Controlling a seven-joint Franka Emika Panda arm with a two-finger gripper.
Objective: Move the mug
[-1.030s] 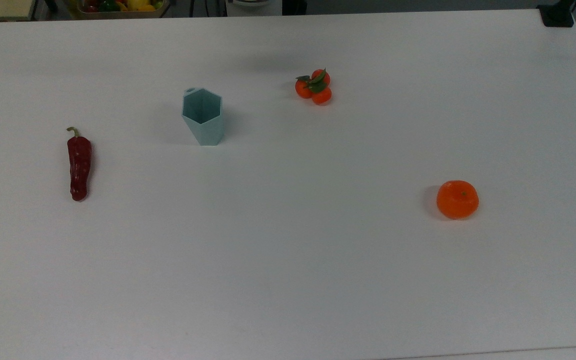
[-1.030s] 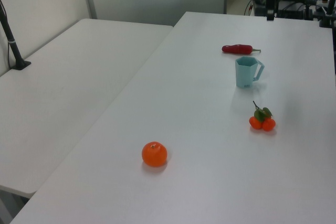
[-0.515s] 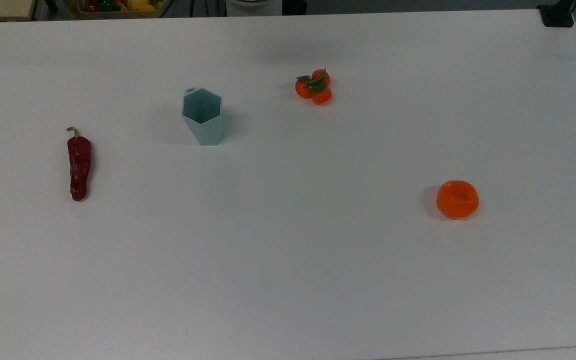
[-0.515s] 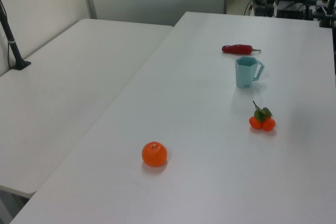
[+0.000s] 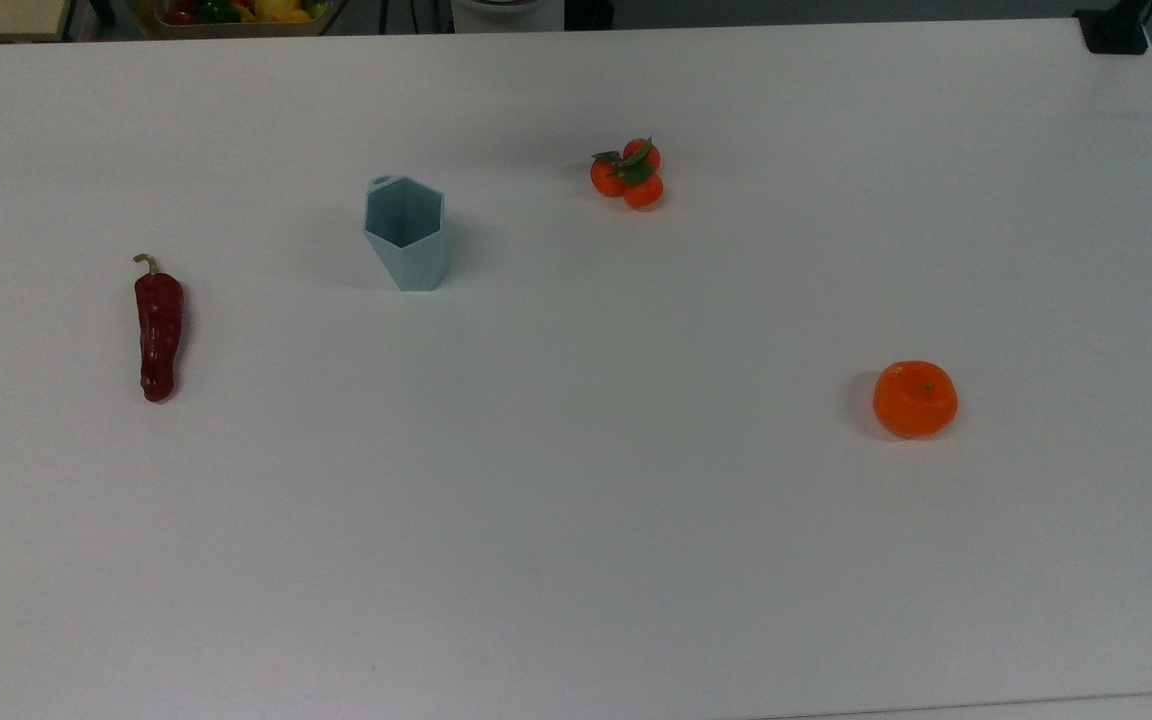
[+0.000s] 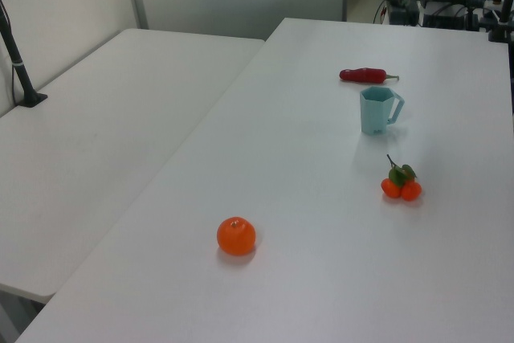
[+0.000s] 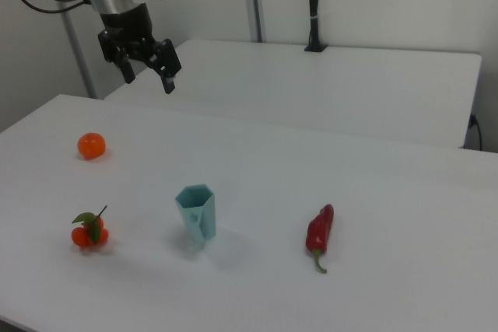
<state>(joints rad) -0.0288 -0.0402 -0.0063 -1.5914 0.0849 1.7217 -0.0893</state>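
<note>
On the worktop (image 5: pixel 576 520), one mug (image 5: pixel 405 233) is counted, one red chili pepper (image 5: pixel 158 329), one single orange (image 5: pixel 915 399), and one leafy cluster of three small oranges (image 5: pixel 628 174). Four separate items are counted in all.

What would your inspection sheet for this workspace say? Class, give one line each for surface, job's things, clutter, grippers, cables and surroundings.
Surface: white table, bare apart from four items.
Job's things: mug upright, standing alone, untouched.
Clutter: red chili pepper, cluster of small oranges with leaves, single orange; all apart from the mug.
Grippers: gripper open, raised well above the table, holding nothing.
Cables: nothing seen on the table.
Surroundings: second white table alongside, with a black pole on it.
</note>
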